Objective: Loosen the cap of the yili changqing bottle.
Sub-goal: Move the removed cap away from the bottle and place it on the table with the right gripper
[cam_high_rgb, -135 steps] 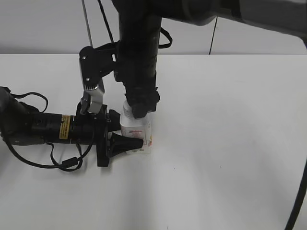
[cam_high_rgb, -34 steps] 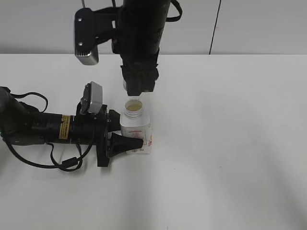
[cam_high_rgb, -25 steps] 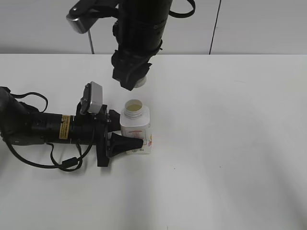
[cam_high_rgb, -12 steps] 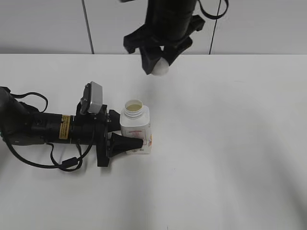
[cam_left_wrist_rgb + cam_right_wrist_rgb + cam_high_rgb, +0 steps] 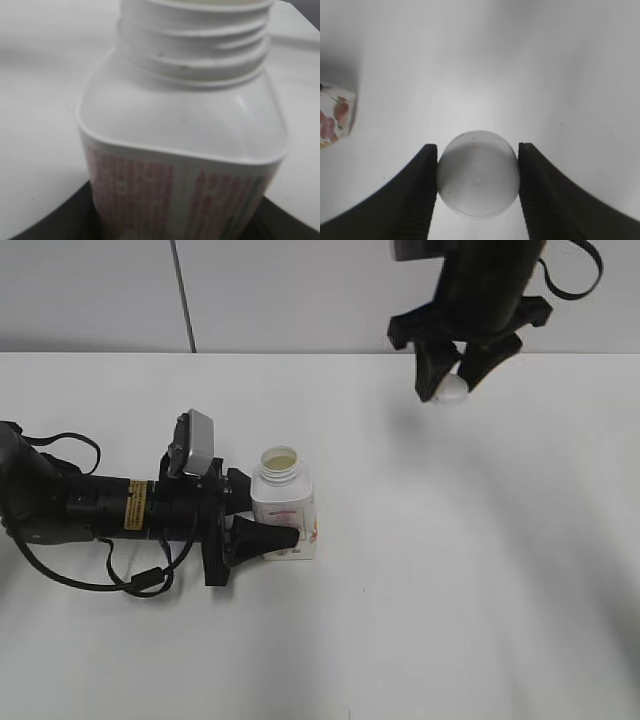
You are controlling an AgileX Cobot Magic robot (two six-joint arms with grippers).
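The yili changqing bottle (image 5: 284, 508) is gripped upright, neck toward 12 o'clock, by left fingers (image 5: 262, 536); the cap (image 5: 452, 389) is pinched by right fingers (image 5: 418, 200).

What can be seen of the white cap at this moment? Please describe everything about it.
The cap is a small round disc of white, plastic-looking material. It is off the bottle, whose threaded neck stands open. The right gripper holds it clamped between its two dark ribbed jaws, one on each side, in the air above the white table, far to the right of the bottle. In the right wrist view its round face turns toward the camera. Nothing else touches it.
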